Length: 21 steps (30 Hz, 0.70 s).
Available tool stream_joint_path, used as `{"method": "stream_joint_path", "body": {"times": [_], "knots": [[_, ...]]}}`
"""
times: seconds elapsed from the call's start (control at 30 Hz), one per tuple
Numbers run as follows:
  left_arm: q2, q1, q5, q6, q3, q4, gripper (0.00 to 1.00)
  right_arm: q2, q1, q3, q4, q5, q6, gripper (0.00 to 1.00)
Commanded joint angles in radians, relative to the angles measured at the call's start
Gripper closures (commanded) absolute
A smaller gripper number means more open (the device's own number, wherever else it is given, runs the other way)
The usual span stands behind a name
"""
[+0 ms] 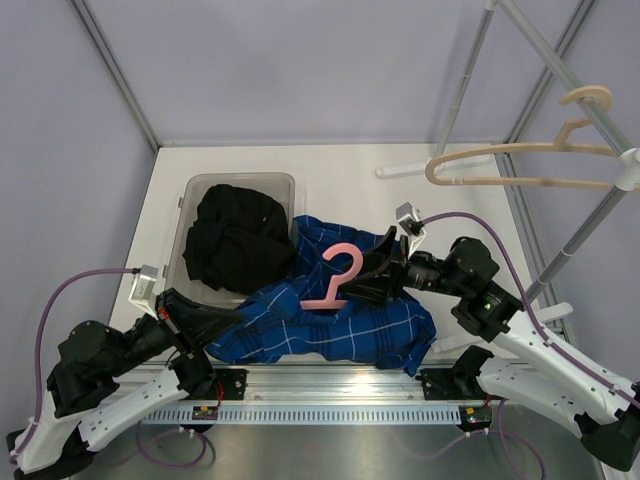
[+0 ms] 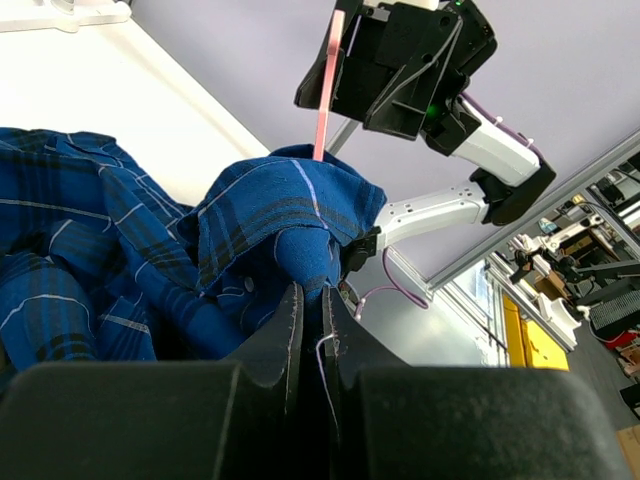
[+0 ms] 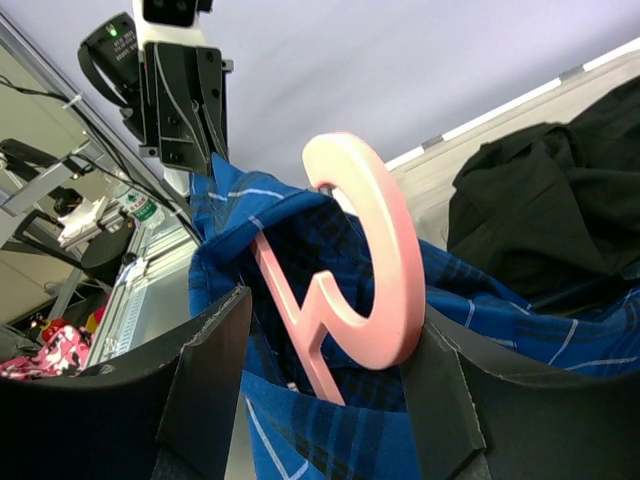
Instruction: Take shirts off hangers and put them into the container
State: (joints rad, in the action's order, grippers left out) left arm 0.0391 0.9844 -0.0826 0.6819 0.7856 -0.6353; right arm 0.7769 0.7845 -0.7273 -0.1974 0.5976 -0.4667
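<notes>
the white table (image 1: 340, 170) lies under everything, and i place the rest from the rectangular translucent grey-clear plastic bin (image 1: 240, 177) on its left half. the royal blue cloth shirt with thin white checks (image 1: 350, 325) hangs in the air above the table on the bin's near right side, with its edge over the bin's near right corner. the plain black cloth shirt (image 1: 235, 240) sits bundled inside the bin. well to the right of the bin and higher up, the thin beige curved hanger (image 1: 588, 92) hangs bare on the grey metal rack pole (image 1: 560, 70). the pink curved hanger (image 1: 340, 275) stands up out of the blue shirt just right of the bin, its lower part hidden in the cloth.

my left gripper (image 2: 310, 300), on the bin's near side, is pinched tight on a fold of the blue shirt. my right gripper (image 3: 335, 310), to the right of the bin, has its jaws standing wide on either side of the pink hanger's hook. one finger (image 3: 450, 380) touches the hook, but i cannot tell whether the hook is clamped.
</notes>
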Motion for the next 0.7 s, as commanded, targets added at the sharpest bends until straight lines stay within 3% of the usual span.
{"method": "stream_joint_path", "body": {"times": [0.0, 0.47, 0.67], "knots": [[0.002, 0.003, -0.031, 0.016, 0.04, 0.103, 1.0, -0.01, 0.006, 0.022, -0.043, 0.05, 0.014, 0.34], [0.008, 0.003, -0.055, 0.027, 0.037, 0.125, 1.0, -0.002, 0.005, 0.014, -0.039, 0.042, 0.033, 0.42], [0.005, 0.003, -0.06, 0.03, 0.015, 0.141, 1.0, 0.022, 0.005, -0.004, -0.063, 0.059, 0.031, 0.55]]}}
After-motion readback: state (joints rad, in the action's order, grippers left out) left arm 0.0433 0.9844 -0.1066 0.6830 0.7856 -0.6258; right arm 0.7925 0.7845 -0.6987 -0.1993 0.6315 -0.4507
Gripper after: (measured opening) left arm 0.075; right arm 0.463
